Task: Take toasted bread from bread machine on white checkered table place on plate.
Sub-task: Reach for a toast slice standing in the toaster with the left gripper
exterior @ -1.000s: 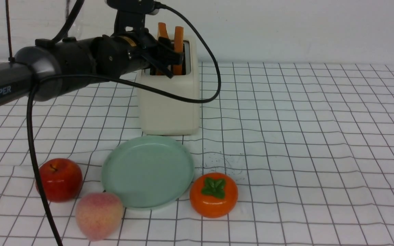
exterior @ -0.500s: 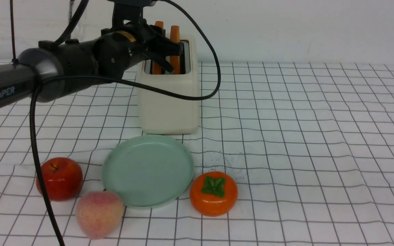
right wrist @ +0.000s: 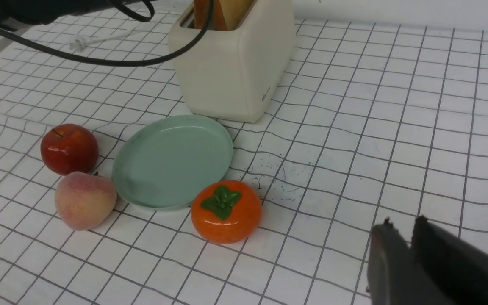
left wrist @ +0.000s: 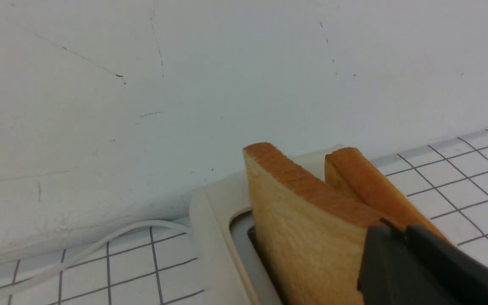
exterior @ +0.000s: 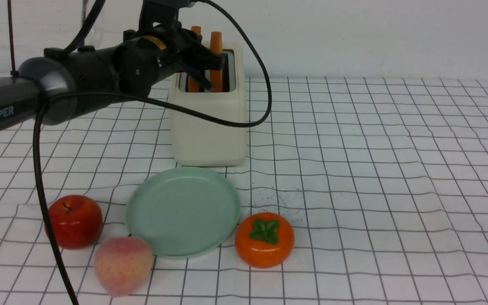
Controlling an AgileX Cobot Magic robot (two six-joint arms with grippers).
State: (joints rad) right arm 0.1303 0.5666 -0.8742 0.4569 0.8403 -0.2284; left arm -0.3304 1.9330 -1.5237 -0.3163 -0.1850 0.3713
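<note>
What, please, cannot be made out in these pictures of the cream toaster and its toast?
- Lower parts of both thick golden-tan toast slices: sunk in the boxy cream-white toaster, every view.
- Whether the shut left gripper holds a slice: its black fingers cover the contact, left wrist view.
- How wide the right gripper stands: cut off by its wrist view's edge.

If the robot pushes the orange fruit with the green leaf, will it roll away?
Probably not far: the persimmon looks squat and sits flat on the checkered cloth, so it would likely slide or wobble. Its glossy skin may be slippery to grip.
</note>
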